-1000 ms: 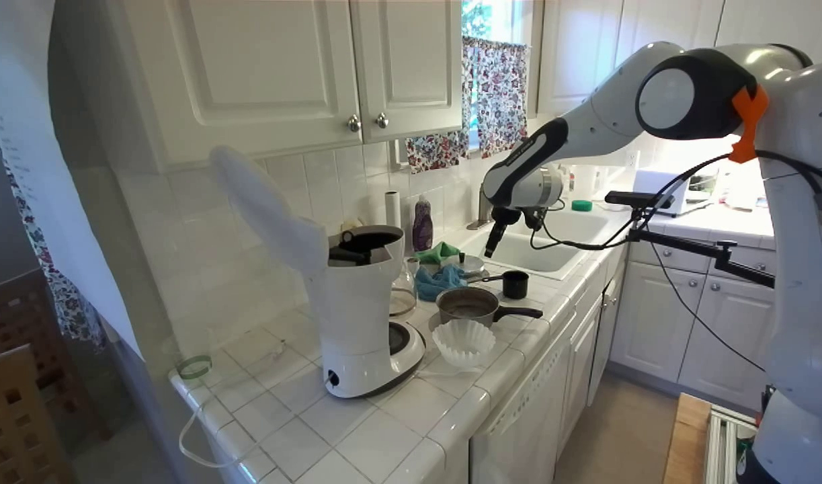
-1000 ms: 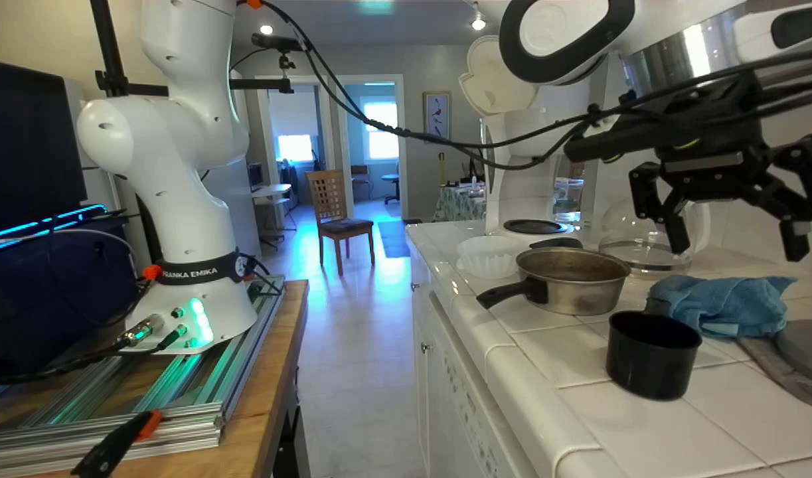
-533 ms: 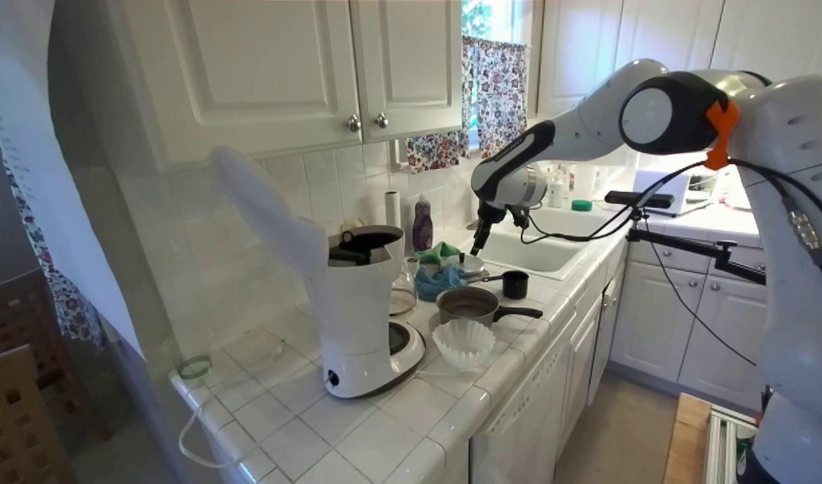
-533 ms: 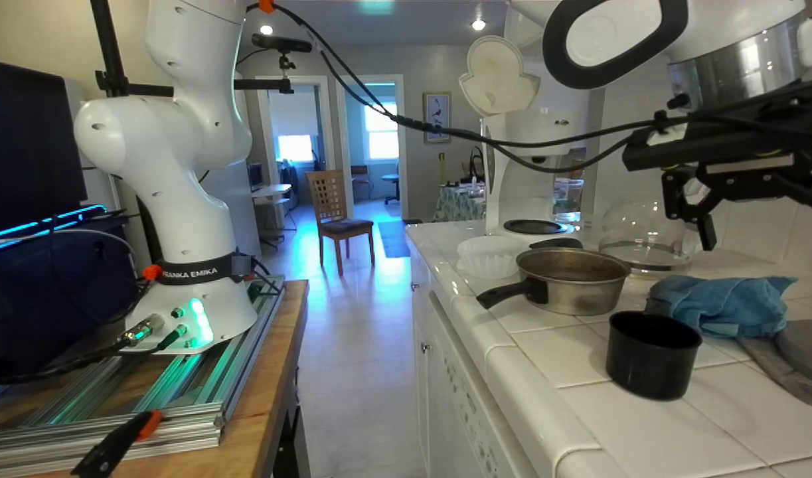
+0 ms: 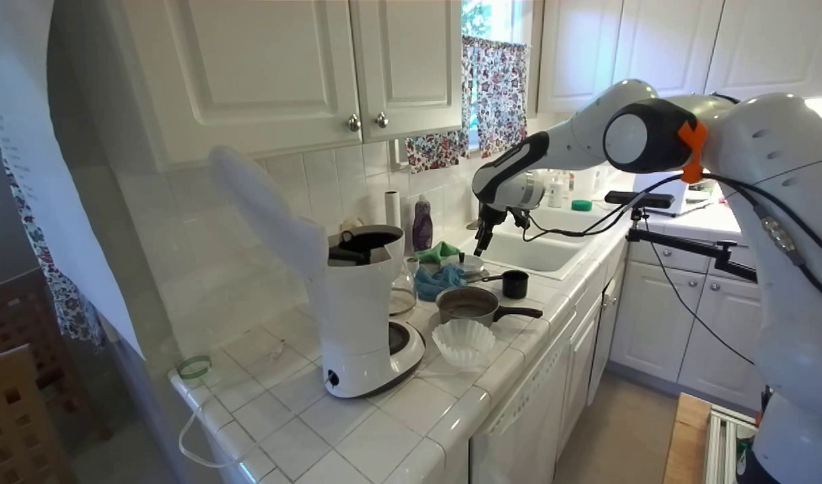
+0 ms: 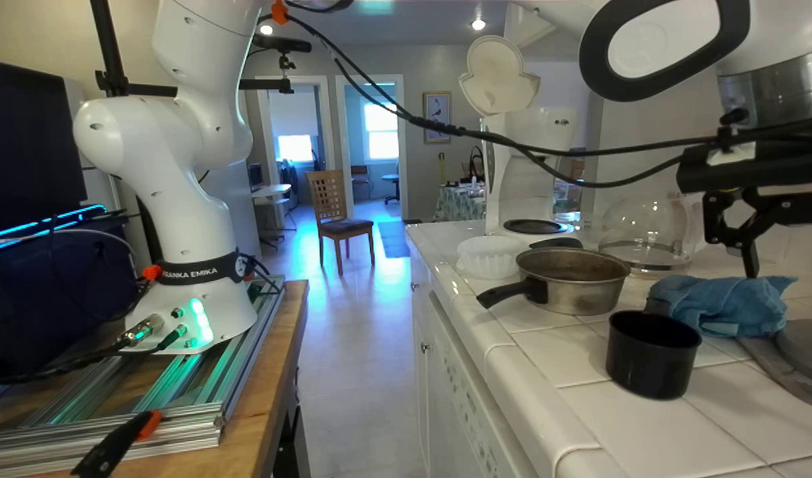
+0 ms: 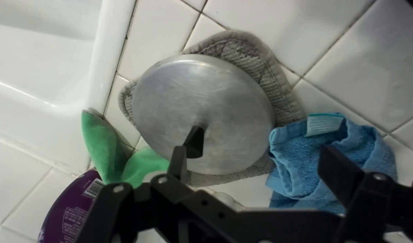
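Lid (image 7: 209, 104) lies on potholder (image 7: 267, 74), between washcloth (image 7: 301, 165) and sink (image 7: 109, 50)

The arm (image 5: 642, 134) is bent, its wrist (image 5: 515, 191) angled downward, the black jaws spread apart.

Silver lid (image 7: 209, 104) lies on a grey potholder (image 7: 257, 62); black knob (image 7: 195, 143) up.

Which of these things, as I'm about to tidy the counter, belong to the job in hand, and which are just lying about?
Probably in the job, nearest the open, empty tool:
metal lid
blue cloth
grey pad under the lid

Apparently just lying about:
green cloth
purple bottle
saucepan
small black pot
coffee maker
glass carafe
fluted white filter
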